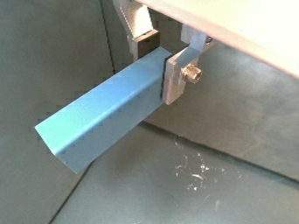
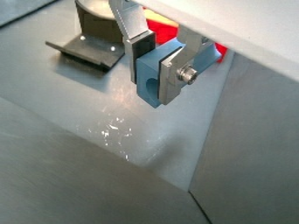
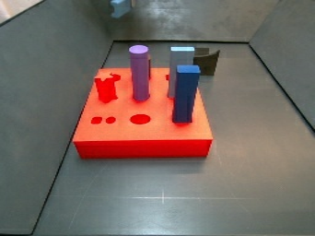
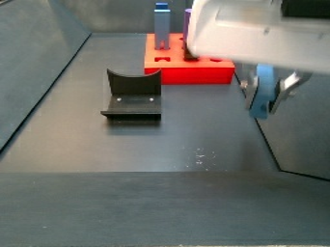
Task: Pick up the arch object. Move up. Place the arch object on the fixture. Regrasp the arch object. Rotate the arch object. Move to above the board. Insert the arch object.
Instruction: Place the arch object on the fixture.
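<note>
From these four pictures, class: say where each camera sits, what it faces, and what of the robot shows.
Wrist view: on the arm, looks past the gripper shut on the arch object.
Wrist view: same grasp, the fixture beyond.
Side view: faces the board; the gripper is barely visible.
Side view: opposite end, gripper near. Both side views share board and fixture.

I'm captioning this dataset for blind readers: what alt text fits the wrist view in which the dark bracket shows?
The gripper holds the arch object, a pale blue block, clamped between its silver fingers above the grey floor. Beyond it, the dark fixture stands on the floor, apart from the block, and a sliver of the red board shows behind the fingers.
</note>
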